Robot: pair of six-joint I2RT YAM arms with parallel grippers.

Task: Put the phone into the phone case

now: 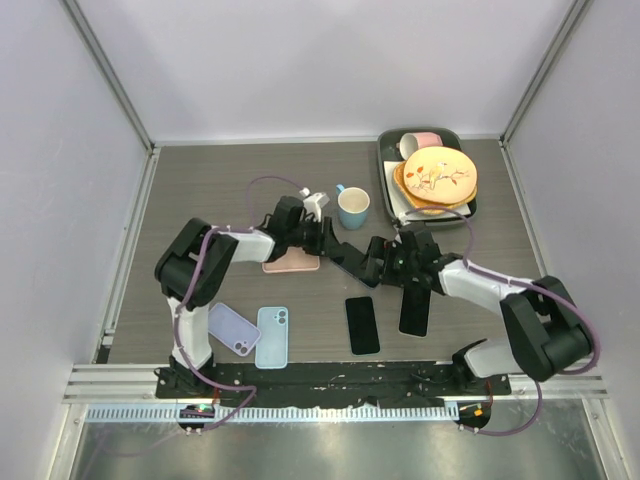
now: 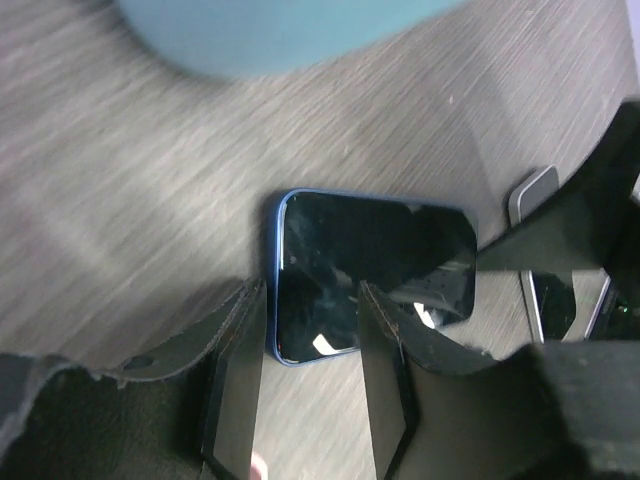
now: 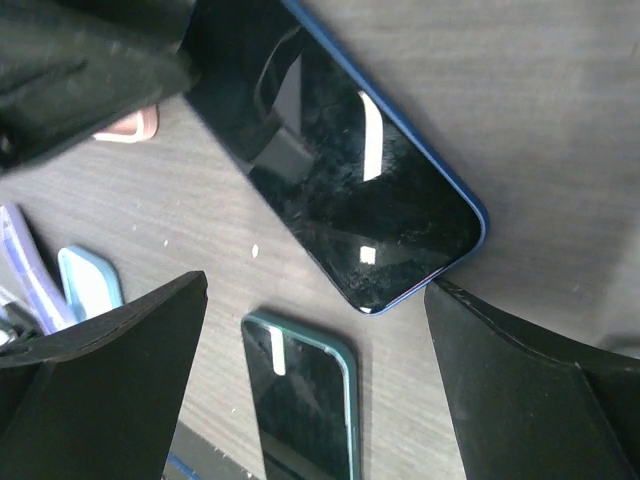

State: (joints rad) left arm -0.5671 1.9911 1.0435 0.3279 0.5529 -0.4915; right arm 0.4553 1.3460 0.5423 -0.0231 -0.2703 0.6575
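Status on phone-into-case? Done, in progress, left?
Done: nothing visible. The blue phone lies flat, apart from the light blue case.
In hand: the left claw is over one end, one finger past the edge and one above the screen, nothing gripped. The right claw hangs wide open over the other end.
Left: grip, carry, seat in a case.

A teal mug [image 1: 353, 207] is set upright on the wood-grain table [image 1: 220, 190], with its handle turned toward the far left. Just to its right, a dark tray [image 1: 384, 170] is placed in the far right corner. In it, a yellow plate [image 1: 440, 175] with a sketched floral pattern is stacked on other plates. A pink cup [image 1: 425, 140], apparently laid on its side, is lodged behind them. The table is enclosed by pale wall panels [image 1: 320, 60]. In the left wrist view the mug [image 2: 270, 30] is seen only as a blur.
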